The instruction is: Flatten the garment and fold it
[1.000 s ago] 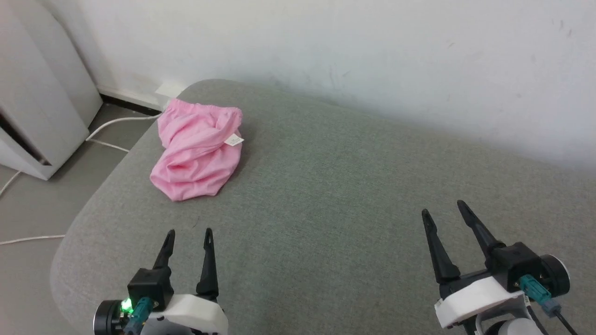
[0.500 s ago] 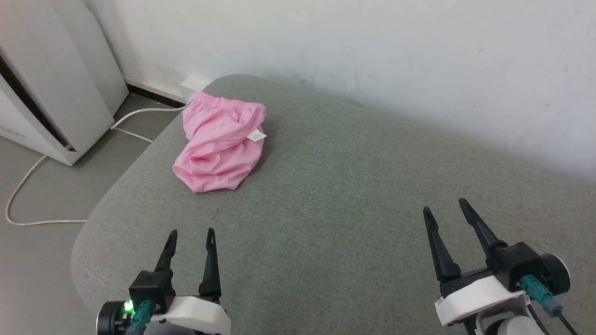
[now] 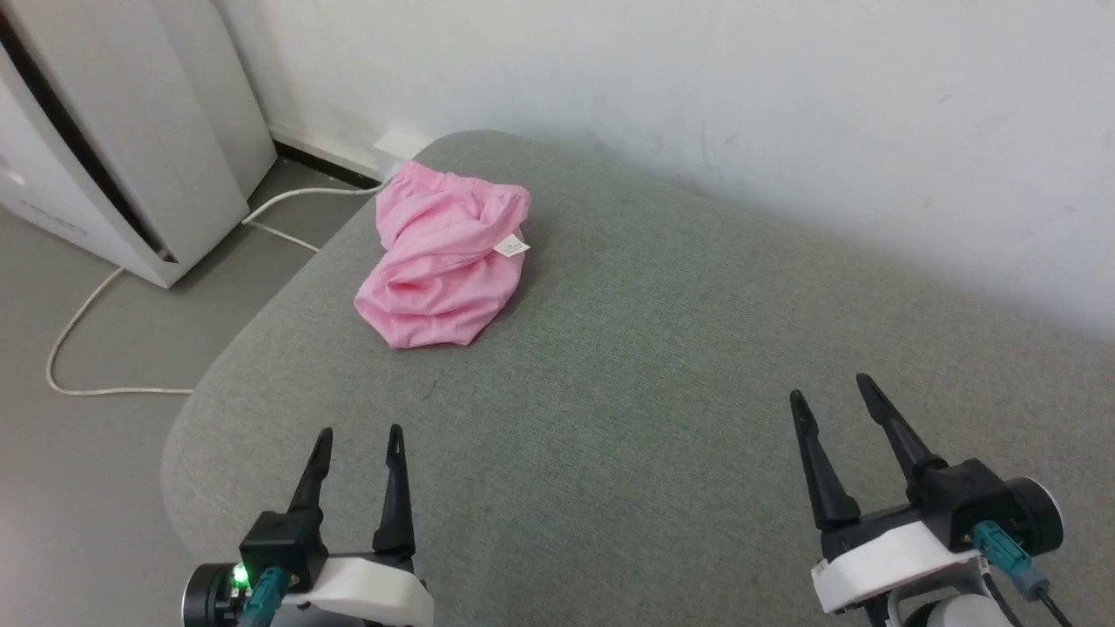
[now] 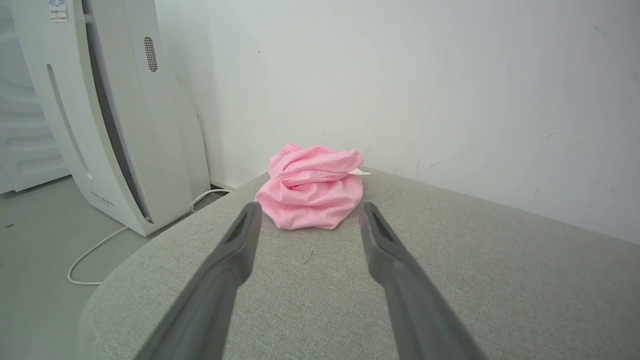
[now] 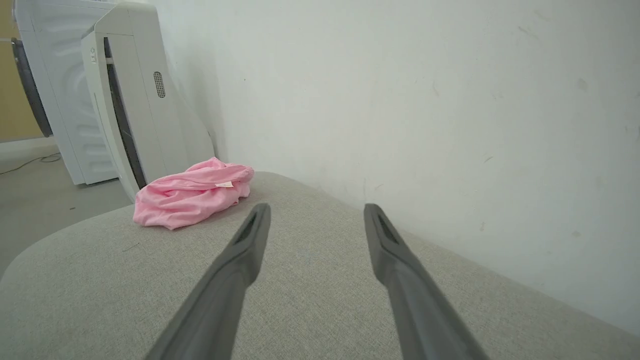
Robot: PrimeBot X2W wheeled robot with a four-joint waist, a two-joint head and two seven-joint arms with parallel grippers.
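Lower left: the left gripper (image 3: 360,430), fingers apart, empty. Above it, upper left of centre, the garment (image 3: 440,270) lies crumpled on the grey cushion (image 3: 662,366). Lower right: the right gripper (image 3: 830,387), fingers also apart. Flattening is not yet begun, I judge; next both must reach the garment's edges.

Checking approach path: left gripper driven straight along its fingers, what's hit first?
Can't be told whether it's the pink garment or something beyond it; the garment is centred ahead of the left gripper between its open fingers; only grey cushion lies before it. Height above the cushion is unclear.
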